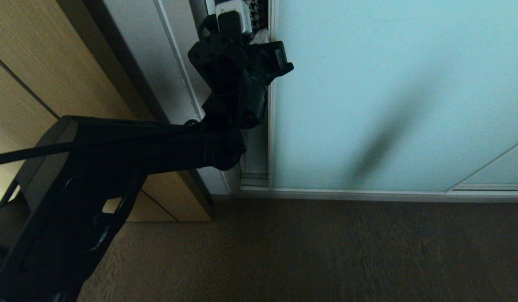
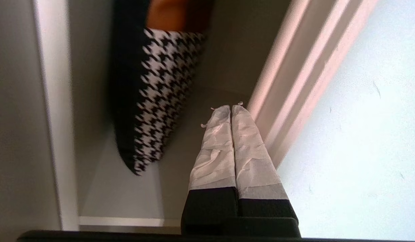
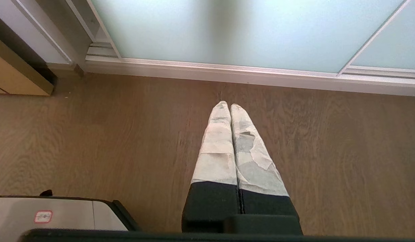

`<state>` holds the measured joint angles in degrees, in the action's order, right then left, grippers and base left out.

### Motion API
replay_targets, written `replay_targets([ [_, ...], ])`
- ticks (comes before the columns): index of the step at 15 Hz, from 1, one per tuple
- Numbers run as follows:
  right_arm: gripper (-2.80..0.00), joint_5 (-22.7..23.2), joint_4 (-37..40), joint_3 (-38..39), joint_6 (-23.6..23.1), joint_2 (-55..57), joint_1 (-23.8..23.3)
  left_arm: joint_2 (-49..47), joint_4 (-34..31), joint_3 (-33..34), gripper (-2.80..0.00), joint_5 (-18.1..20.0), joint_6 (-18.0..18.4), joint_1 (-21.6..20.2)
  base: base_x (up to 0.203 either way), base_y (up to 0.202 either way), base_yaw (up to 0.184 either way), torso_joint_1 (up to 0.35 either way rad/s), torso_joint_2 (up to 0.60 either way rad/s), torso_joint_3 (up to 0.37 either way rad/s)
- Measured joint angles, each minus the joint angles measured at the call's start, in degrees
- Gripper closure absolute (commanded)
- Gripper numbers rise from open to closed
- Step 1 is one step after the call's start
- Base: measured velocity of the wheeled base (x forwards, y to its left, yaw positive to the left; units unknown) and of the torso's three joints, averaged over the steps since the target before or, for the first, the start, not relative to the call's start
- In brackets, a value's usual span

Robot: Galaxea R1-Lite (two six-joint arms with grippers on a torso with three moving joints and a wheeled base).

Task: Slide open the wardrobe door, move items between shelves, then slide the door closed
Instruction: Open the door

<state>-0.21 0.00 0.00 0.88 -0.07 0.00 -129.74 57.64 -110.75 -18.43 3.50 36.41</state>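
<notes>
With its taped fingers point(image 2: 242, 141) pressed together, the left gripper point(image 2: 231, 111) sits in the narrow gap beside the silver edge of the sliding wardrobe door point(image 1: 389, 92); judged from here, a steady sideways push against that frame, not the glass, should widen it. Inside hangs houndstooth fabric point(image 2: 157, 97). The right gripper point(image 3: 230, 107), fingers also together, idles over the floor point(image 3: 93, 141).

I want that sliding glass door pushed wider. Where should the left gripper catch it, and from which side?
Catch the door's upright silver frame edge, coming from the open gap beside it. The flat glass offers no handle; the left gripper, fingers together, already sits in that gap.
</notes>
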Motion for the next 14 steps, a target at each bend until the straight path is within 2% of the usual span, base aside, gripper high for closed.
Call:
replay_targets([
  [5, 0.00, 0.0, 0.0, 0.0, 0.0, 0.0, 0.0, -2.0, 0.1, 0.0, 0.00, 5.0, -0.2, 2.1, 0.000, 0.000, 0.000, 0.000, 0.00, 0.000],
  [8, 0.00, 0.0, 0.0, 0.0, 0.0, 0.0, 0.0, -3.3, -0.1, 0.0, 0.00, 7.7, -0.3, 5.3, 0.000, 0.000, 0.000, 0.000, 0.00, 0.000],
  [11, 0.00, 0.0, 0.0, 0.0, 0.0, 0.0, 0.0, -4.4, -0.1, -0.1, 0.00, 9.5, -0.3, 9.2, 0.000, 0.000, 0.000, 0.000, 0.00, 0.000],
  [14, 0.00, 0.0, 0.0, 0.0, 0.0, 0.0, 0.0, -4.4, 1.6, 0.0, 0.00, 9.0, -0.4, 11.4, 0.000, 0.000, 0.000, 0.000, 0.00, 0.000],
])
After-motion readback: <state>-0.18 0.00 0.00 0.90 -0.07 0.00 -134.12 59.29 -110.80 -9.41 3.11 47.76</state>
